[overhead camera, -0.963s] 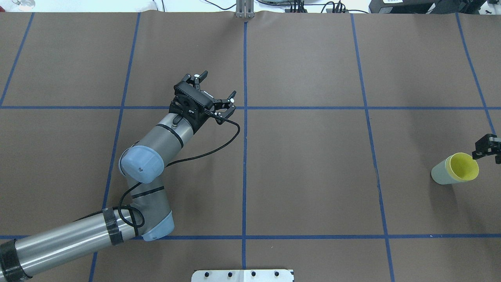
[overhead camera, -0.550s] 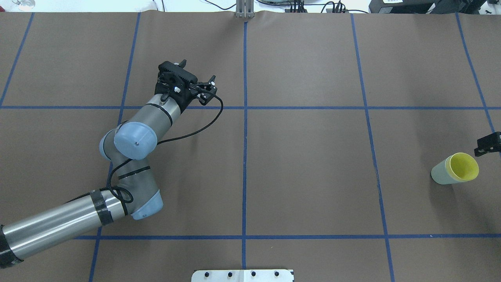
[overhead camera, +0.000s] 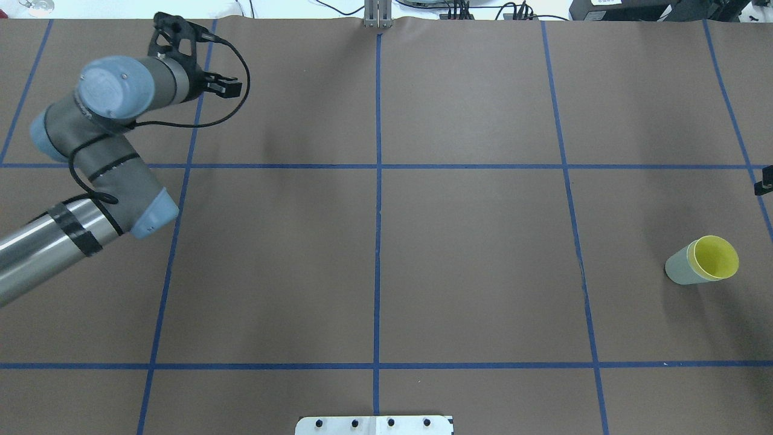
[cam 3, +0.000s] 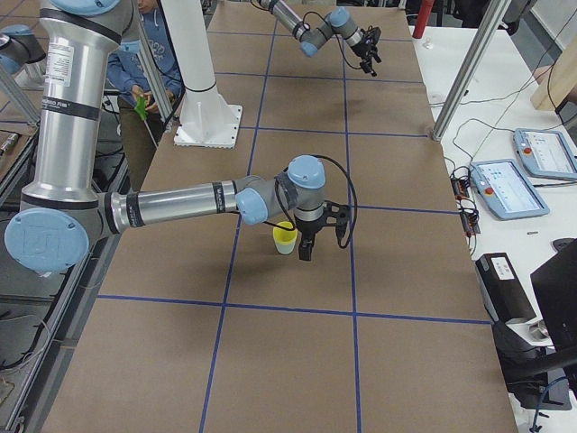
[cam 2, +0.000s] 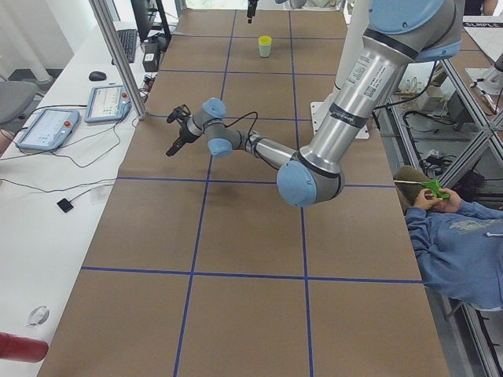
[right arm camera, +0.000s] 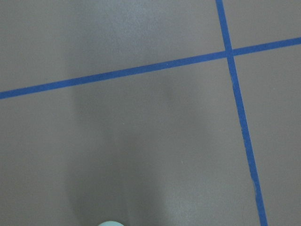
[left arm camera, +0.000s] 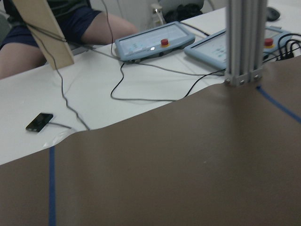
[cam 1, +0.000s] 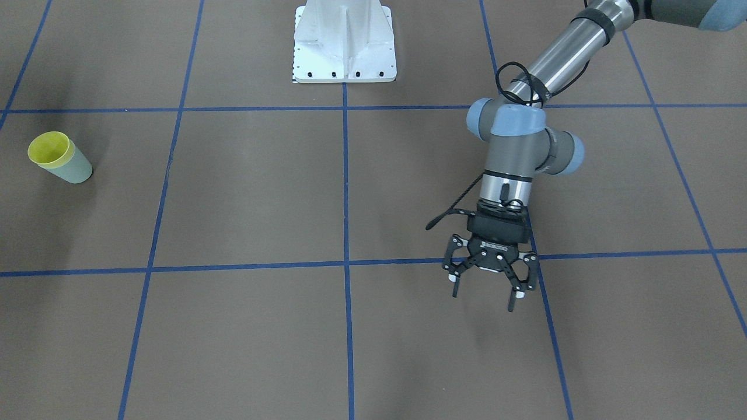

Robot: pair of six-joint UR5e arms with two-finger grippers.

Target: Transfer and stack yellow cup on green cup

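the job looked done. the small bright yellow plastic cup [overhead camera: 716, 257] sat inside the small pale green plastic cup [overhead camera: 677, 269], upright near the right end of the brown table [overhead camera: 471, 272]. the yellow cup looked empty. the left gripper [cam 1: 489, 280] was wide open, holding nothing, far away. the right gripper [cam 3: 323, 236] was wide open too.

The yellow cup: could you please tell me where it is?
In the overhead view, the yellow cup sits nested in the green cup by the table's right edge, on the robot's right.
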